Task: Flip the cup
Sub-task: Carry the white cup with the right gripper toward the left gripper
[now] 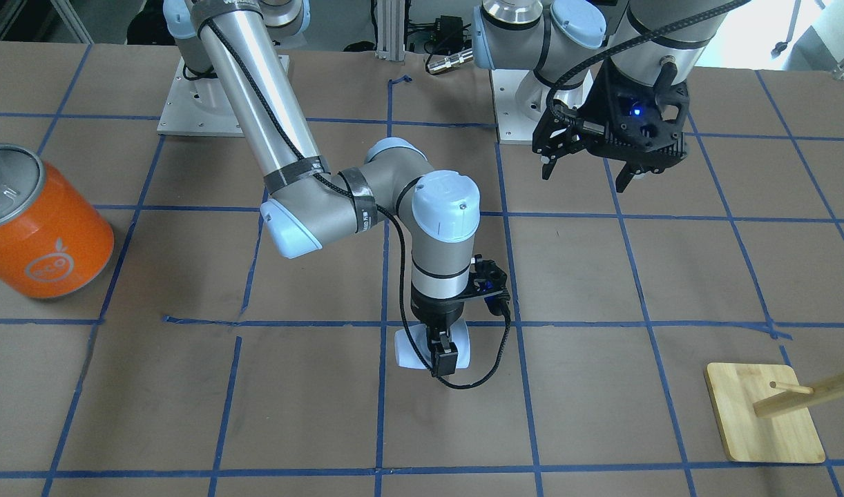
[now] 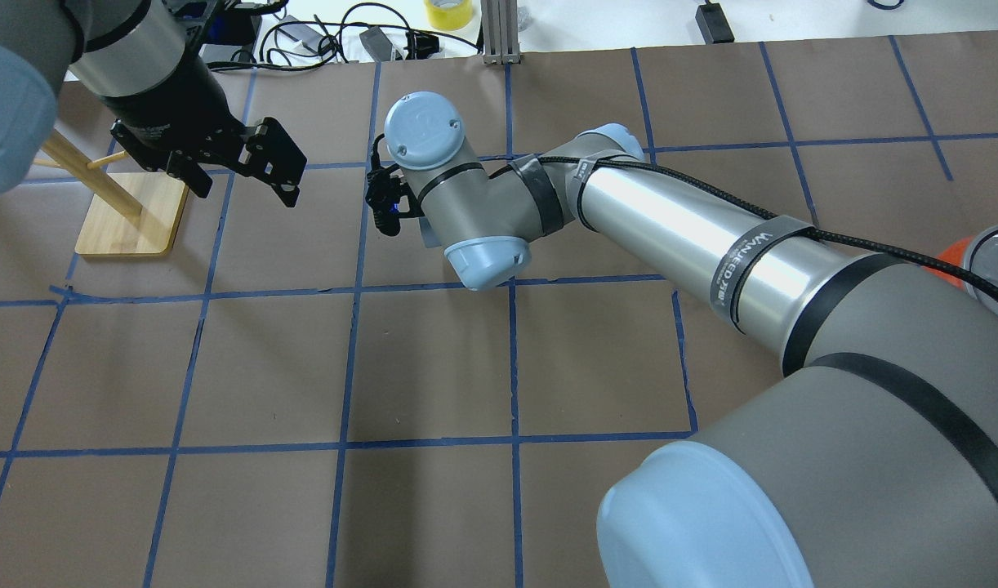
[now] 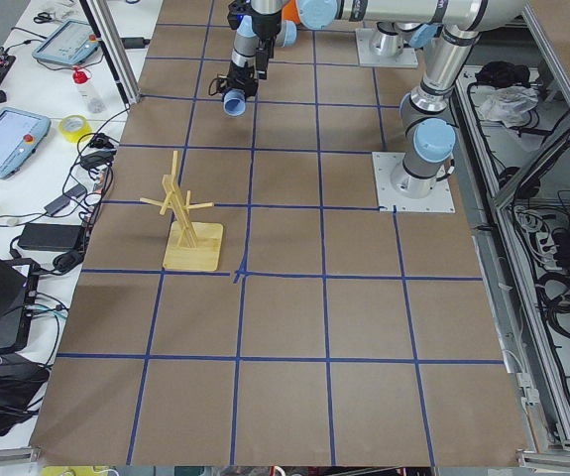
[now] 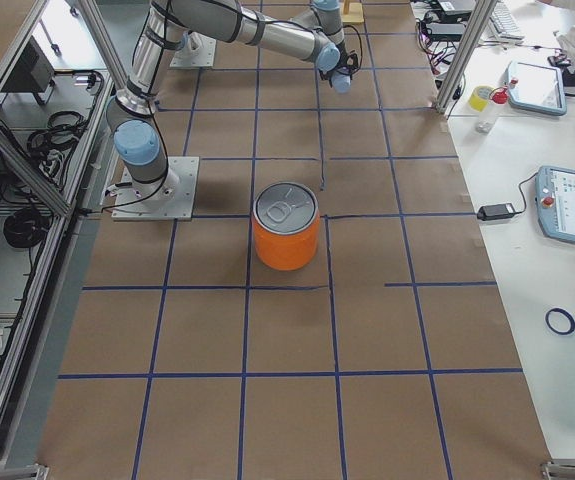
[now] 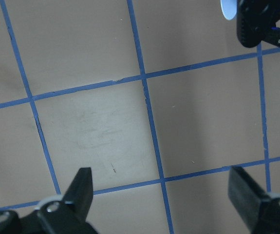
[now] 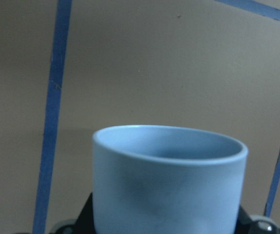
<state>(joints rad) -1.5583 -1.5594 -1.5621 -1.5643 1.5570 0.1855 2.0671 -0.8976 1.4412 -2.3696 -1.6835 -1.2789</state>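
- You have the right gripper [image 1: 441, 353] clamped on the pale blue cup [image 1: 407, 349], which lies sideways at lower centre.
- Your left gripper [image 1: 586, 178] hangs at upper right, jaws spread wide, empty.

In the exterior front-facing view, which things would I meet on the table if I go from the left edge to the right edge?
orange can → cup → left gripper, jaws open above the table → wooden stand
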